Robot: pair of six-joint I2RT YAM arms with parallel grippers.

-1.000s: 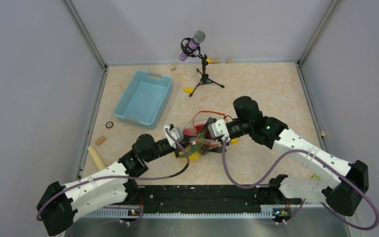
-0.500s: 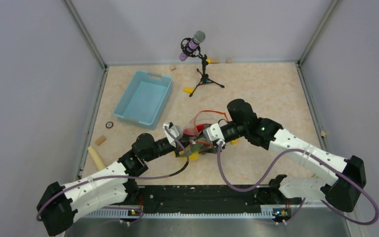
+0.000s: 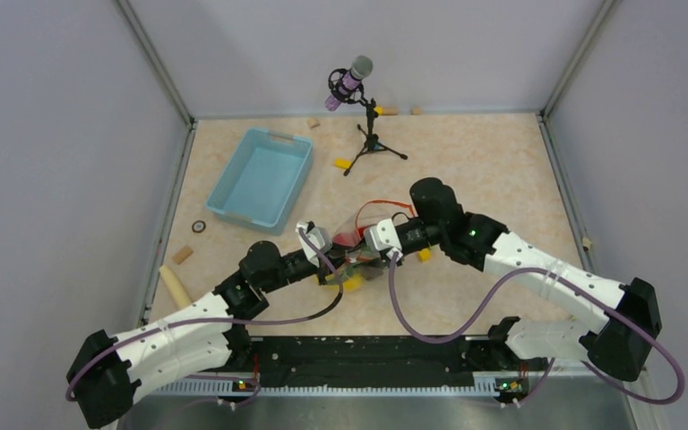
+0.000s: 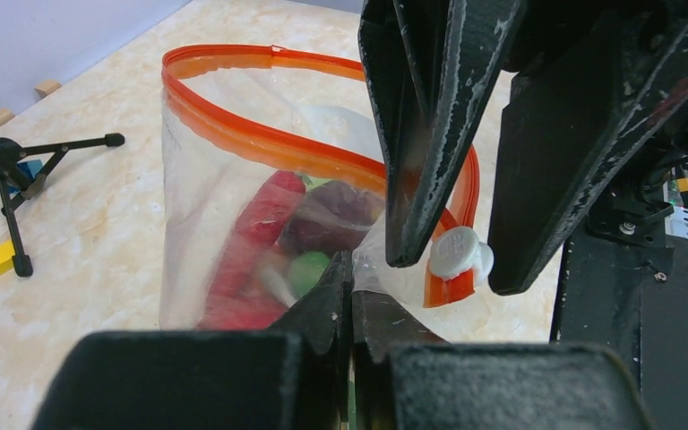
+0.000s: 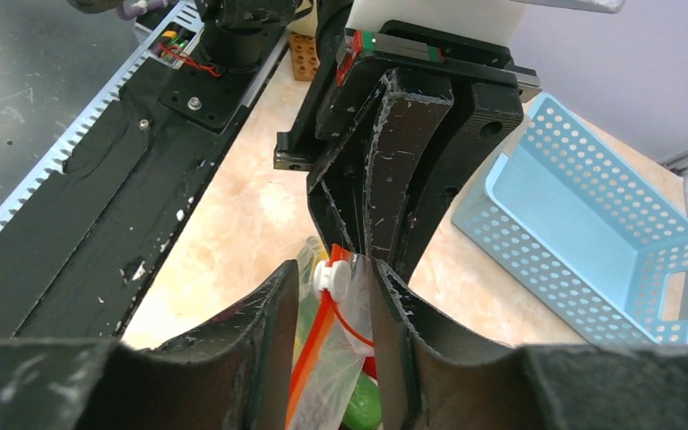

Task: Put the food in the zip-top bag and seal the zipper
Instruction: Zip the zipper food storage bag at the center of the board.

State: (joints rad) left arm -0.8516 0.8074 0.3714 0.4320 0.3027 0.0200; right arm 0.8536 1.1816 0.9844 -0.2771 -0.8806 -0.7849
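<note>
The clear zip-top bag (image 4: 199, 215) has an orange-red zipper (image 4: 260, 141); the perforated basket (image 5: 537, 235) is light blue.

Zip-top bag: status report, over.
Left gripper shut on zip-top bag edge. Right gripper open, straddling white slider. Food inside, zipper unsealed. Nothing blocking.

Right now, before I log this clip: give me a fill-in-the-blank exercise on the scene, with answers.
The left gripper is ____ on the bag's edge. The white slider sits between the right gripper's two ____. The bag's mouth, edged by the zipper, stands ____. The basket is light ____.
Missing: shut; fingers; open; blue.
</note>
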